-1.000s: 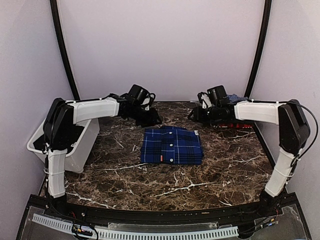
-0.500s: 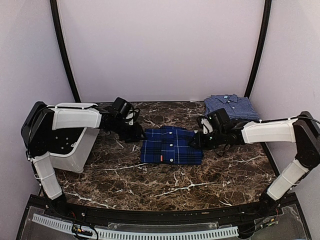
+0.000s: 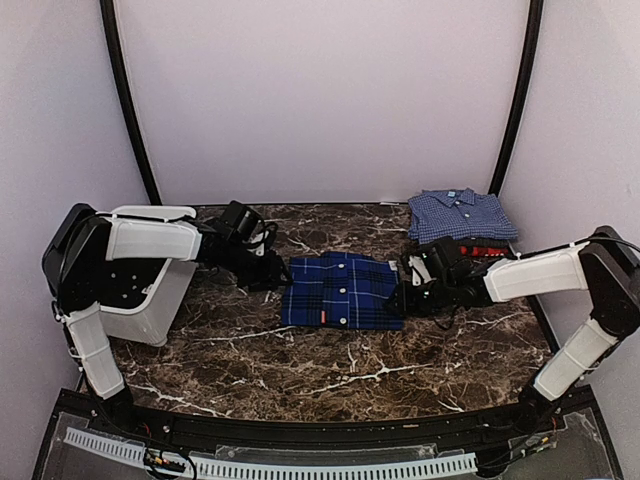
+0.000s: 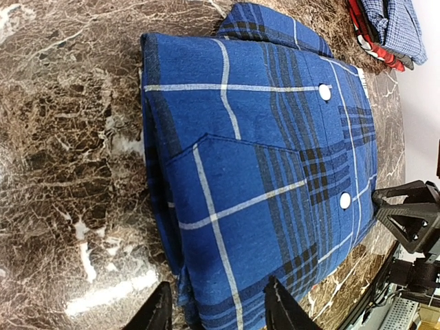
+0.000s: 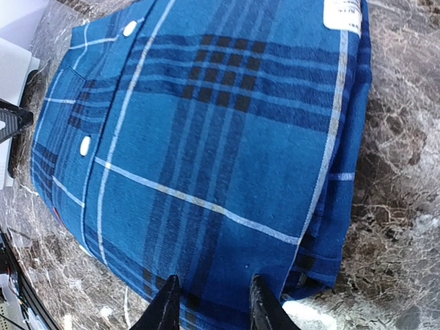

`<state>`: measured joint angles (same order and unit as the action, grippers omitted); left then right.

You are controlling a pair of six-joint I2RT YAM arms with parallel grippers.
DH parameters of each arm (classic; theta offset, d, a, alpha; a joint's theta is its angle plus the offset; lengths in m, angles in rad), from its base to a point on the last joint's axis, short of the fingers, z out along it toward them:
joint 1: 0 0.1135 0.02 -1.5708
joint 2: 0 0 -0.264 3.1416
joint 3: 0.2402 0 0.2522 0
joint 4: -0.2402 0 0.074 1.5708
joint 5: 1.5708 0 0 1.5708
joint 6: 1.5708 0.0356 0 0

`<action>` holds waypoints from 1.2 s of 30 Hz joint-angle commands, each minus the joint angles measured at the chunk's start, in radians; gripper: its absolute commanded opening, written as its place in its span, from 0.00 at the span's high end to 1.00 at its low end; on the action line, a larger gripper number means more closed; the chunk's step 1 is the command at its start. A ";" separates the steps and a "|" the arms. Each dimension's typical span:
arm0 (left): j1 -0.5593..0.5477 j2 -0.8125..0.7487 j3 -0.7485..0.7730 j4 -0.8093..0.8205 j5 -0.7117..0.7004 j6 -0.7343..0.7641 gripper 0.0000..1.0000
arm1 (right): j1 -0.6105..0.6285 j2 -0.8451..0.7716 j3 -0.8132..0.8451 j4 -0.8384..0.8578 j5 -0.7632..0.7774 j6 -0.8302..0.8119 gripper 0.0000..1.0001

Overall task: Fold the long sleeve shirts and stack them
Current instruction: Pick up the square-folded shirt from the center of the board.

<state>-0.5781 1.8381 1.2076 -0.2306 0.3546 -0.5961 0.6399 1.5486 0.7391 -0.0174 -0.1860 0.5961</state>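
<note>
bin [image 3: 150,300]: white, at the far left edge of the worktop [image 3: 300,355], behind the left arm's upper link.
left hand [image 3: 272,272]: low over the worktop, at the left edge of the deep-blue plaid shirt [image 3: 342,290]. in its wrist view the fingers [image 4: 159,311] were part open, released, with the shirt's near folded edge showing between them. whether they touched the cloth could not be told.
deep-blue plaid shirt: folded into a neat rectangle, lying flat at mid-worktop between the two hands. front up, white buttons [image 4: 324,91] in a row, no collar showing at the far end, a chest pocket [image 4: 234,179] facing up. a small red tag [image 3: 323,318] at the near hem and a white label [image 5: 342,14] near one corner.
right hand [image 3: 405,292]: low at the right edge of the same shirt, facing the left hand across it. in its wrist view the fingers [image 5: 167,302] stood apart, unclenched, the gap narrower than the left's, plaid cloth showing between them.
lighter blue fine-check shirt [image 3: 462,215]: folded, collar up, at the far right corner of the worktop, lying on top of the red shirt.
red shirt [image 3: 480,248]: only its near edge showed, under the fine-check shirt and just behind the right forearm.
worktop: dark brown marble pattern with white veins.
</note>
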 commanded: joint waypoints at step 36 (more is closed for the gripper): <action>-0.039 0.171 -0.016 0.094 0.038 -0.187 0.81 | 0.006 -0.087 -0.020 0.033 0.030 0.002 0.54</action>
<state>-0.6052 1.9812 1.1912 -0.1081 0.3786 -0.7456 0.6407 1.5108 0.7082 0.0071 -0.1814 0.6029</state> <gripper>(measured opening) 0.201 0.454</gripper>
